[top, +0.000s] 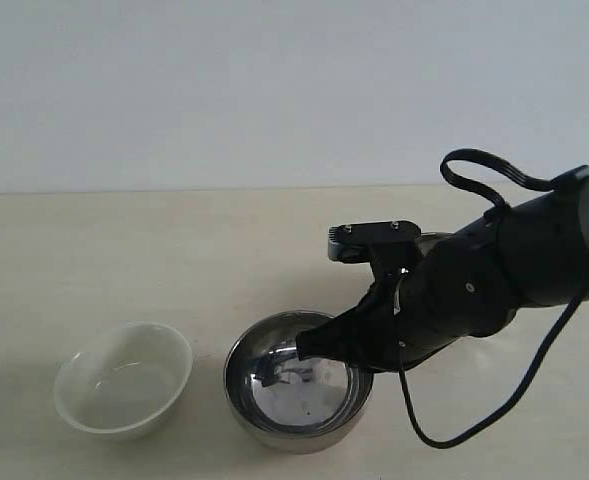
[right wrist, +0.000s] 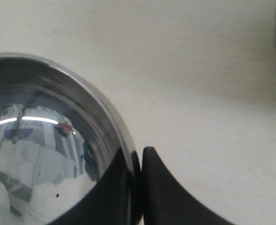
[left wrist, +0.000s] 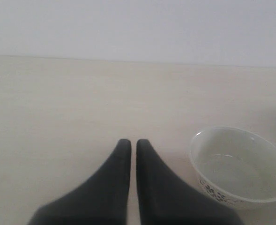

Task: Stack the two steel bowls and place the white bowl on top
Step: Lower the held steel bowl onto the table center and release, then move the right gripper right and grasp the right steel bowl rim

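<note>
The steel bowl [top: 274, 400] sits mouth up on the pale table [top: 174, 260]. It is round, so it has no long axis. Its inside is mirror-bright and shows warped reflections of the room and a few dark specks. The rim is thin and polished [right wrist: 44, 154].

The right end effector [top: 309, 350] reaches in from about 2 o'clock of this bowl, and its fingers point toward 8 o'clock. It is clamped tight on the rim, with one finger inside the wall and the other outside [right wrist: 137, 157].

The white bowl [top: 124, 385] stands apart at the steel bowl's 9 o'clock. It is also mouth up, glossy and off-white, with small dark print low on its outer wall [left wrist: 238, 168].

The left end effector [left wrist: 133, 143] hangs over bare table beside the white bowl. Its fingers are drawn together to a thin slit and hold nothing.

Behind the right arm, a sliver of what seems to be the second steel bowl [top: 435, 238] shows; the rest is hidden.
</note>
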Motion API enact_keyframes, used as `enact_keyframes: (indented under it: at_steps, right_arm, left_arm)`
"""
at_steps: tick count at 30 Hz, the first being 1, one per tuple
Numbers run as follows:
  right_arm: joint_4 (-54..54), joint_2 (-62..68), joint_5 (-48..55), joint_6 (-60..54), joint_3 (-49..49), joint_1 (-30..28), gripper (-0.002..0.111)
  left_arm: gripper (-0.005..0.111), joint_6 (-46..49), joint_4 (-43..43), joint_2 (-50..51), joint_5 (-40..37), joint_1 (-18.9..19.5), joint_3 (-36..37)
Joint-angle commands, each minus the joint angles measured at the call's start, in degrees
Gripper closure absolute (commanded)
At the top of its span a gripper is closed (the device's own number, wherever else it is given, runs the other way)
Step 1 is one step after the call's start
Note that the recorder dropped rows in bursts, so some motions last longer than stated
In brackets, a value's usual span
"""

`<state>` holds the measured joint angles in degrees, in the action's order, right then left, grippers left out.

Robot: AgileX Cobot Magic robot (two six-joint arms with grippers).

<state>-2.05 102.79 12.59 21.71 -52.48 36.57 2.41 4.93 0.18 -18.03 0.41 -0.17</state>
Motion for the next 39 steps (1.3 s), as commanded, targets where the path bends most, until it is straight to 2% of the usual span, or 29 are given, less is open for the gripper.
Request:
enact_keyframes:
  at_steps: [1,3,5,9,11,24,32,39]
  right_arm:
    - [0.02,-0.24,-0.27,0.22,-0.03,0.00,0.108]
    - [0.02,-0.24,-0.75,0.11,-0.03,0.00,0.105]
    - [0.02,-0.24,-0.87,-0.01,-0.03,0.00,0.094]
    - [0.02,-0.24,-0.87,-0.01,-0.03,0.00,0.059]
    - [0.02,-0.24,-1.24,-0.70,-0.03,0.00,0.051]
    - [0.02,-9.38,-2.66,-0.87,-0.67,-1.39,0.050]
    - [-0.45,-14.95,10.24,-1.21,-3.83,-12.65,0.050]
    - [-1.31,-14.18,12.06,-3.16,-0.73,-19.74,0.050]
  left_arm:
    - [0.103,-0.27,0.00,-0.18,0.43,-0.29,0.17]
    - [0.103,-0.27,0.00,-0.18,0.43,-0.29,0.17]
    - [0.103,-0.27,0.00,-0.18,0.43,-0.29,0.17]
    - [0.103,-0.27,0.00,-0.18,0.43,-0.29,0.17]
    - [0.103,-0.27,0.00,-0.18,0.43,-0.29,0.17]
    - [0.103,-0.27,0.00,-0.18,0.43,-0.29,0.17]
    - [0.103,-0.27,0.00,-0.18,0.43,-0.29,0.17]
    - [0.103,-0.27,0.00,-0.18,0.43,-0.29,0.17]
